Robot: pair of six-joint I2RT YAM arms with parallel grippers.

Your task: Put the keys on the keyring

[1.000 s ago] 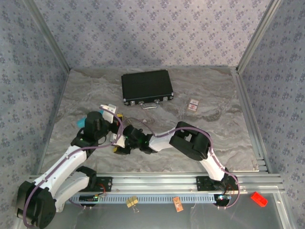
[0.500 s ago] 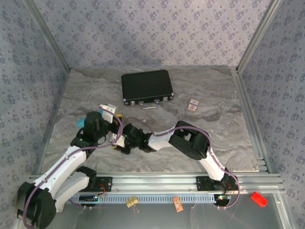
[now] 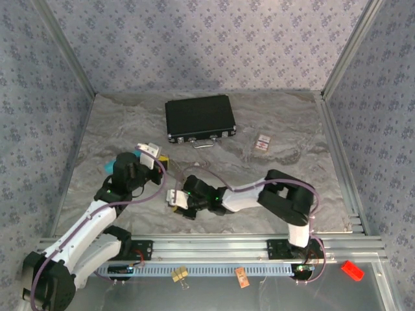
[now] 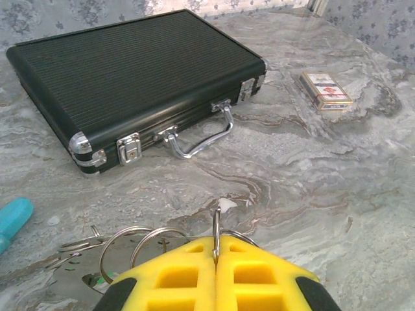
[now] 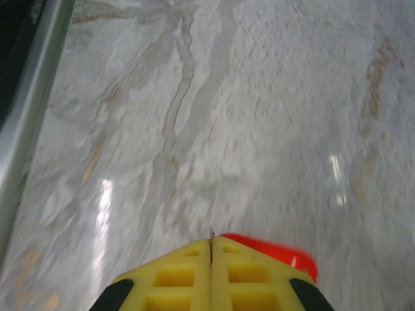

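Grey marbled table [image 3: 117,123], walled in by patterned panels. On its far half, a black case [image 3: 200,118], flat and shut, chrome handle [image 4: 198,139] facing the arms.

Left arm [image 3: 84,223] reaching in from the near left corner. Right arm [image 3: 285,201] folded low across the middle, wrist pointing left.

Left gripper [image 4: 216,246]: pressed fully together, pinching a thin wire loop of the keyring [image 4: 216,221] between the yellow fingers (loop standing edge-on in the seam). Further metal loops [image 4: 133,241] fanning out just left of the fingers, their lower parts hidden behind the gripper. Beside them, thin flat metal bits, too cropped to name.

Right gripper [image 5: 212,251]: closed tight as well, a sliver of metal showing at the seam. The red head of a key [image 5: 279,254] pokes out beneath on the right, with blurred marble beyond. From above, sits a little nearer the bases than the left gripper and to its right, close but apart.

Red-and-white card [image 4: 326,91] on the table right of the case, well apart from both grippers. Teal pen [image 4: 13,221] lying at the left edge of the left wrist view. Yellow binder clip [image 3: 179,275] on the front ledge beyond the rail.
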